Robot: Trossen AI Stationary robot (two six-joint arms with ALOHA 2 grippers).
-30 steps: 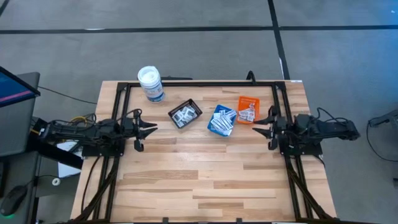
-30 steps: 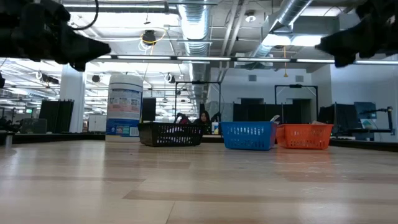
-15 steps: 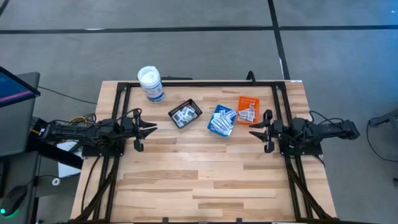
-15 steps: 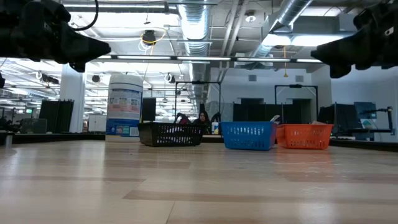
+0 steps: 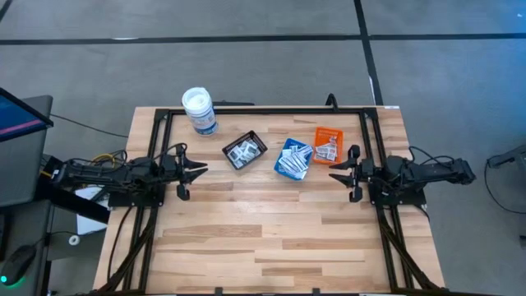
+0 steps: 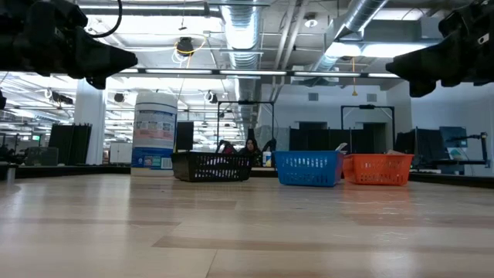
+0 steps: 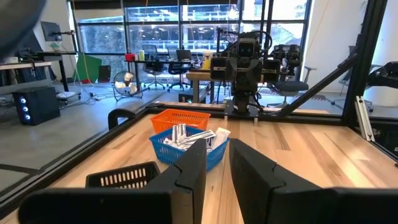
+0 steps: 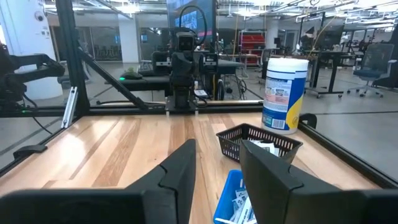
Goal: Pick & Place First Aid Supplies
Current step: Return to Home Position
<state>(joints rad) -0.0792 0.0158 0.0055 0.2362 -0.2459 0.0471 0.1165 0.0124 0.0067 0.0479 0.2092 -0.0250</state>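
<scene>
the left tool and right tool are hovering open and empty at the worktop's sides. the first aid supplies are lying in the far trays. a careless swing home could be knocking the right tool into the nearby orange tray.

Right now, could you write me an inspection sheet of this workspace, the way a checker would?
Surface: wooden table; no loose packets seen on it.
Job's things: white packets lie in the black tray, blue tray and orange tray, which stand in a row at the back.
Clutter: white canister, upright, left of the black tray.
Grippers: left gripper and right gripper at the table's sides, facing each other, fingers slightly apart, empty.
Cables: black bundles run from both arms toward the front edge.
Surroundings: grey floor, a monitor at left, a person far behind.
</scene>
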